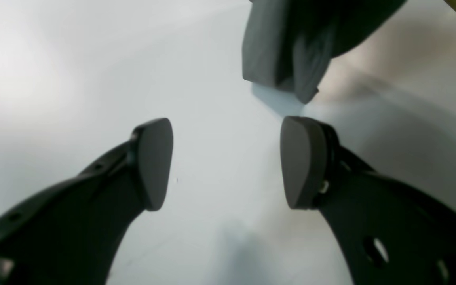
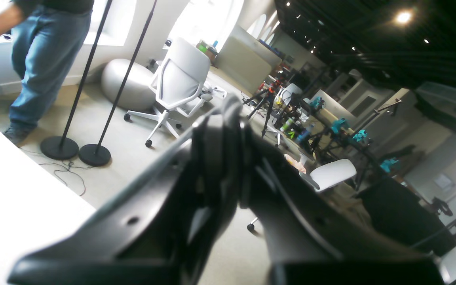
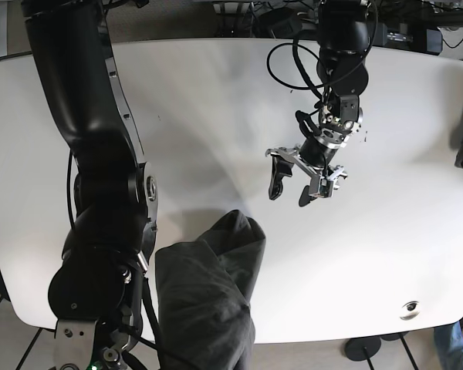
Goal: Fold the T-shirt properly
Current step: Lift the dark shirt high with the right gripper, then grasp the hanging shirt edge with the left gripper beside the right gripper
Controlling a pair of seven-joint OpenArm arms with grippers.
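T-shirt [image 3: 208, 297], dark grey, hangs bunched at the near edge of the white table [image 3: 216, 100], beside the right arm, held up by your right gripper. Your right gripper [image 2: 228, 118] points out into the room, fingers nearly closed, with cloth held between them. Your left gripper [image 3: 291, 186] hovers over bare tabletop, spread wide and holding nothing.

The left wrist view is soft and blurred throughout, with a pale glare washing the bench [image 1: 54, 79] at upper left and a dim shadow at right. In the right wrist view the near gripper [image 2: 220, 166] is dark and out of focus; windows [image 2: 196, 19] blow out white, a ceiling lamp [image 2: 404, 16] flares, and lines bend toward the edges. The base view is evenly lit and sharp, with faint shadows on the bench.
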